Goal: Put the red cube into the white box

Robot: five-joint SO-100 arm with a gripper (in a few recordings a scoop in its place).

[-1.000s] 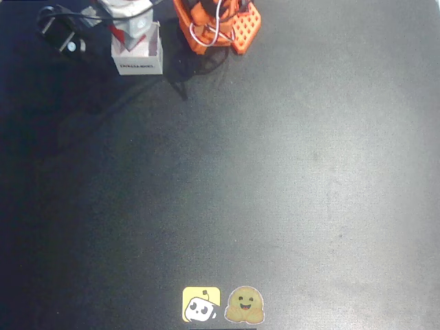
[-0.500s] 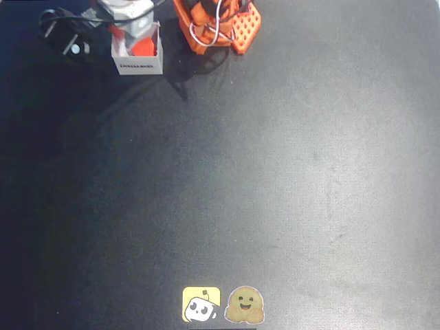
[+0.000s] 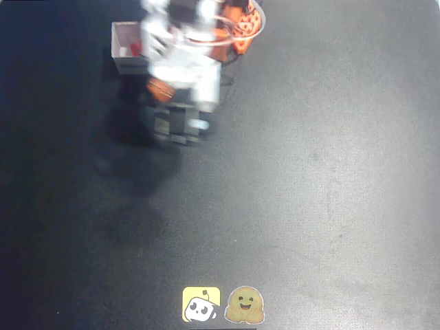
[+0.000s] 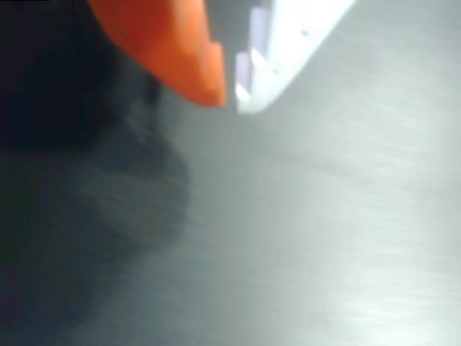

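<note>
Since the earlier overhead frames, the arm has swung off the white box toward the middle of the desk, blurred by motion. You can see the red cube lying inside the box, near the desk's top-left corner. In the wrist view, the hand carries nothing; its two tips sit almost together over bare desk. Treat the placement as complete; only retraction remains.

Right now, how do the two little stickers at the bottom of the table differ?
In the overhead view, the left sticker is a yellow rounded square with a white cartoon figure; the right sticker is a tan smiling face cut to its outline. They lie side by side, similar in size, flat on the dark table.
</note>
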